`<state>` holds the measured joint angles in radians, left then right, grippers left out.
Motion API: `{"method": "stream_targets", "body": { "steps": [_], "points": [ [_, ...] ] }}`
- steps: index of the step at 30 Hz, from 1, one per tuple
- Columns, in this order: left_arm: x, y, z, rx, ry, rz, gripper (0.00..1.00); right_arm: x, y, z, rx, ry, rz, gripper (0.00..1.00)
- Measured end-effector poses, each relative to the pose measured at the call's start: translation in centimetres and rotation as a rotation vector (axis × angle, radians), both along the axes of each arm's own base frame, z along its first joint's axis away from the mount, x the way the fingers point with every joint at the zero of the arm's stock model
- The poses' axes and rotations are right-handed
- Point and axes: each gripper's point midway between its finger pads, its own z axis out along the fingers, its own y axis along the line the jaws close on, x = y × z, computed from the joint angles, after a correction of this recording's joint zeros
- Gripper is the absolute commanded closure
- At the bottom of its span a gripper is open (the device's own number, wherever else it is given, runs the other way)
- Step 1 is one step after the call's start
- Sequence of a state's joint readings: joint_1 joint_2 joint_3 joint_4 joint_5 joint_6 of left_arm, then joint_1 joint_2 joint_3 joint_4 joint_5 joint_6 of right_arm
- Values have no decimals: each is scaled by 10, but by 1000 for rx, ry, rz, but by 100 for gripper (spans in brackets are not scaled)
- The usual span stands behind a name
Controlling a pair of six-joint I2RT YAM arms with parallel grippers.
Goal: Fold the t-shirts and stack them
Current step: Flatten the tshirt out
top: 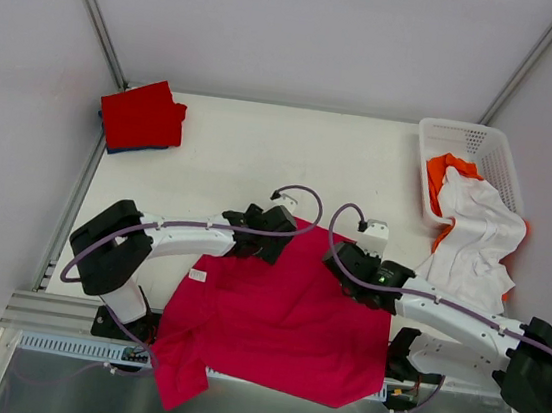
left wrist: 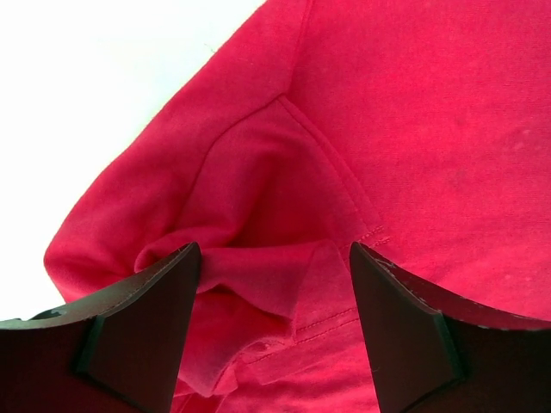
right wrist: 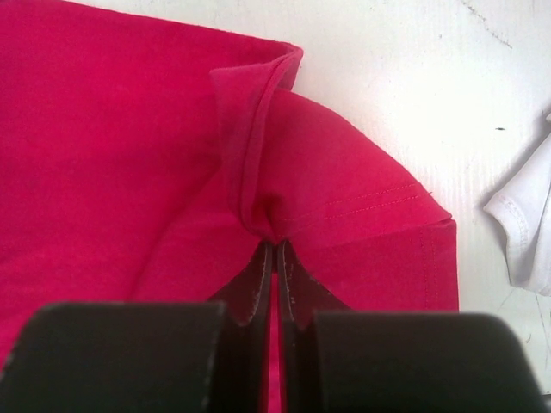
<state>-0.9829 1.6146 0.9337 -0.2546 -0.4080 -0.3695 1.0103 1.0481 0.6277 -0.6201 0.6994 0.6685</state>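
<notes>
A large crimson-pink t-shirt (top: pixel 277 318) lies spread at the table's near edge, its white neck tag (top: pixel 197 275) on the left and one sleeve hanging over the front. My left gripper (top: pixel 271 230) is at the shirt's far left corner. In the left wrist view its jaws (left wrist: pixel 274 251) stand open, with a rumpled sleeve fold (left wrist: pixel 258 275) between the fingers. My right gripper (top: pixel 342 259) is at the far right corner. In the right wrist view it (right wrist: pixel 274 243) is shut on a pinch of the crimson shirt (right wrist: pixel 344 189).
A folded red t-shirt (top: pixel 142 115) lies on a blue one (top: pixel 112 147) at the back left. A white lattice basket (top: pixel 485 147) at the back right holds an orange shirt (top: pixel 446 171) and a white shirt (top: pixel 476 231) that spills onto the table.
</notes>
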Motion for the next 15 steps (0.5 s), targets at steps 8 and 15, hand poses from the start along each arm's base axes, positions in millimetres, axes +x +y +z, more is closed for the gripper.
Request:
{"method": "stream_targets", "body": {
  "steps": [8,15],
  "points": [
    [1,5,4,14,-16,13,33,1,1,-6,-18,12,0,99],
    [5,8,13,9,-44,29,41,1,2,-6,-18,12,0,99]
  ]
}}
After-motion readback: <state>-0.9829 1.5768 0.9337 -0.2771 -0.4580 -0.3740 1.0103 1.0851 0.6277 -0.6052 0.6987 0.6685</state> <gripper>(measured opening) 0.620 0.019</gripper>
